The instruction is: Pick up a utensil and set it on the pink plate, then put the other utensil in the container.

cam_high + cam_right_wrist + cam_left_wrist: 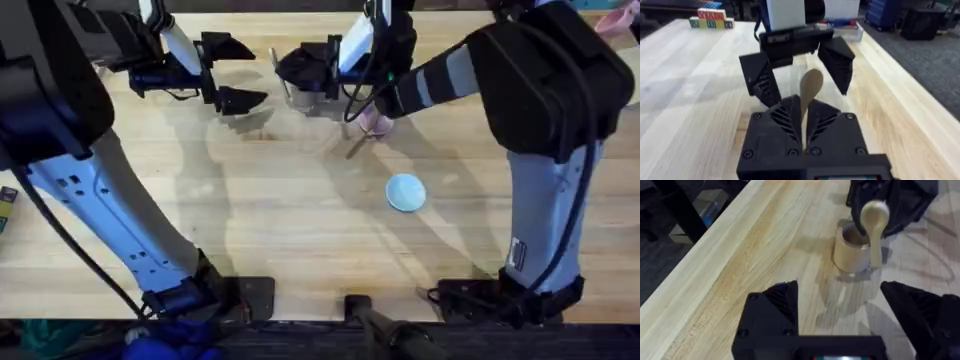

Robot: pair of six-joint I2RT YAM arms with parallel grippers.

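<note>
- We could barely make out the pink plate [378, 123], mostly hidden beneath the right arm; the fork [357, 146] jutted from it.
- The right gripper [804, 116] was clamped on the spoon [874, 227], oval head up, just beside the container [852, 249].
- The left gripper [228, 72] stood wide apart, empty, beside the container.
</note>
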